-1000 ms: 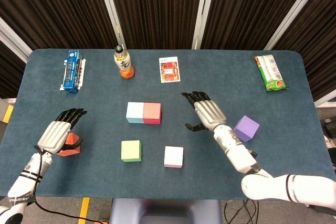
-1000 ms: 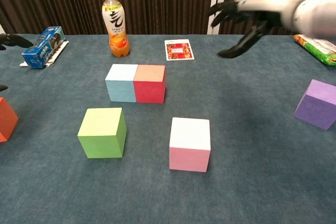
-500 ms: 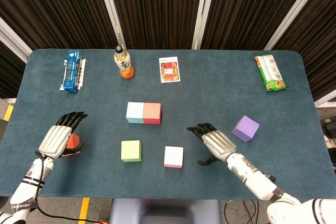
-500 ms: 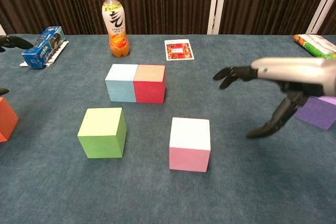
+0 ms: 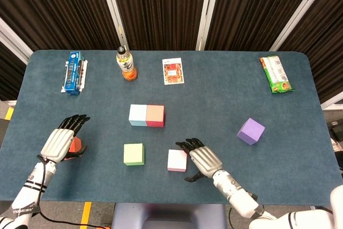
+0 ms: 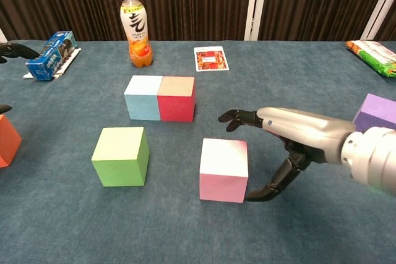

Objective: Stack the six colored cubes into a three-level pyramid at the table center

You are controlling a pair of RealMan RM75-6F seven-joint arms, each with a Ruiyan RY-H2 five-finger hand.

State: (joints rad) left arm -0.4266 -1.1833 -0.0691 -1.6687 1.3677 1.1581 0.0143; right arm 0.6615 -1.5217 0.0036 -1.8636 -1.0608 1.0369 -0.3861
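The pink cube [image 5: 177, 160] [image 6: 224, 169] sits near the table's front. My right hand [image 5: 196, 159] [image 6: 291, 141] is just right of it, fingers spread over its far right corner and thumb low by its right side, holding nothing. The light blue cube [image 5: 138, 115] and red cube [image 5: 155, 115] touch side by side at the table center. The green cube [image 5: 134, 154] stands left of the pink one. The purple cube [image 5: 251, 131] lies to the right. My left hand [image 5: 60, 142] hovers with fingers spread over the orange cube [image 5: 76, 145] [image 6: 7, 140], which it partly hides.
Along the back stand a blue box [image 5: 73, 72], an orange drink bottle [image 5: 126, 64], a small card [image 5: 172, 71] and a green snack packet [image 5: 276, 74]. The table's front edge [image 5: 161, 202] runs close behind both hands.
My right hand has swung from beside the purple cube leftward and toward the front, arriving at the pink cube's right side. The left hand has hardly shifted over the orange cube.
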